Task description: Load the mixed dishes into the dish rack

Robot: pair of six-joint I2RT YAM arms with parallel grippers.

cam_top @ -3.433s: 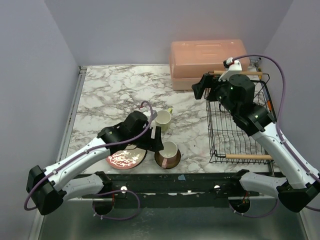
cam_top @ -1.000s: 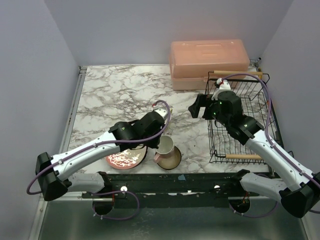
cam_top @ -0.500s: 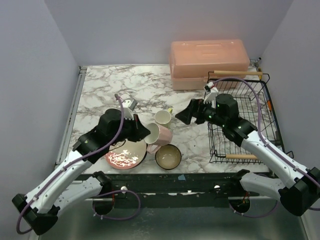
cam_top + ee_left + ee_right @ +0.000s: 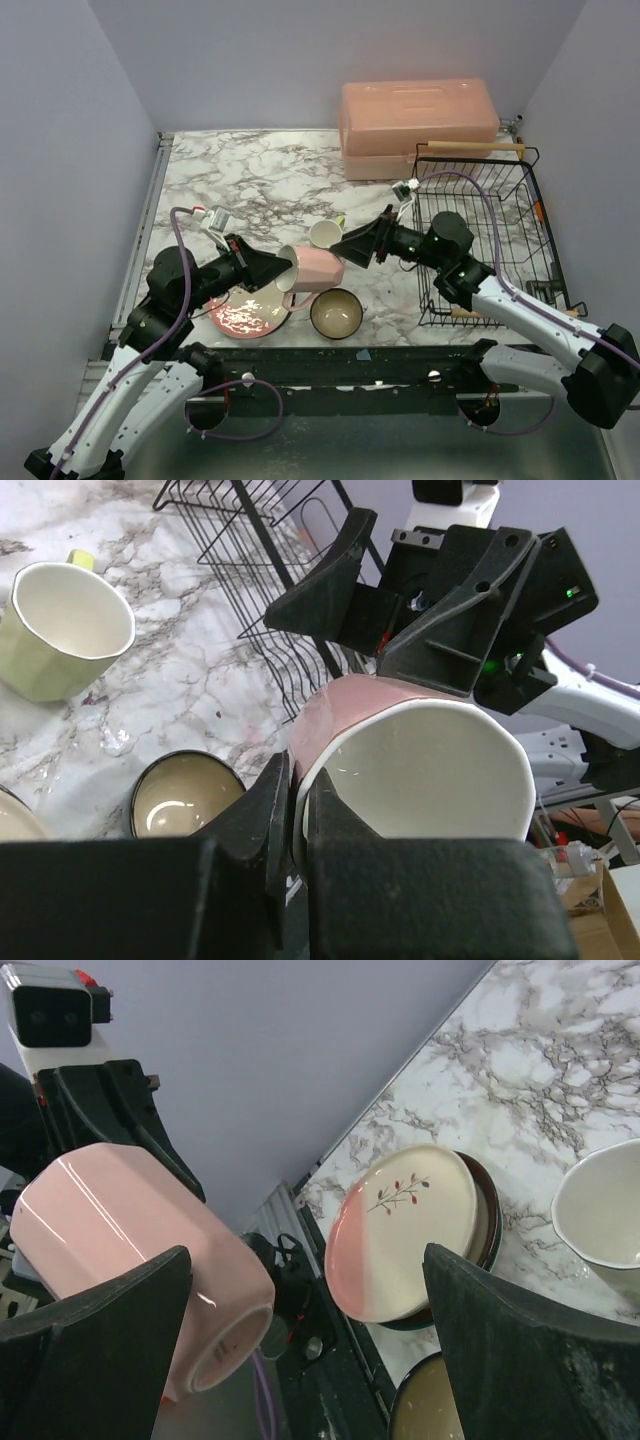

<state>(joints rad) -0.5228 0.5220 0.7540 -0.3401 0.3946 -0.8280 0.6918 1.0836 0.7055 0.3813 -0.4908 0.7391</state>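
Note:
My left gripper [image 4: 277,268] is shut on the rim of the small pink cup [image 4: 316,269], holding it on its side above the table; the pinch shows in the left wrist view [image 4: 298,810], one finger inside the cup [image 4: 420,770]. My right gripper [image 4: 347,245] is open, facing the cup's base [image 4: 130,1250] and a little apart from it. On the table sit the yellow-green mug [image 4: 325,233], the bowl with a cream inside [image 4: 336,313], and the floral plate [image 4: 405,1230] stacked on the maroon-rimmed plate [image 4: 490,1222]. The black wire dish rack [image 4: 485,215] stands at the right with nothing visible in it.
A salmon-pink lidded box [image 4: 415,115] stands at the back, touching the rack's far corner. The mug [image 4: 60,630] and bowl [image 4: 185,800] lie well below the held cup. Grey walls close in the marble table [image 4: 230,180] on three sides.
The left arm has lifted the pink cup out of the bowl and drawn back to the left with it. The right gripper has swung from above the rack leftward to the cup, staying open.

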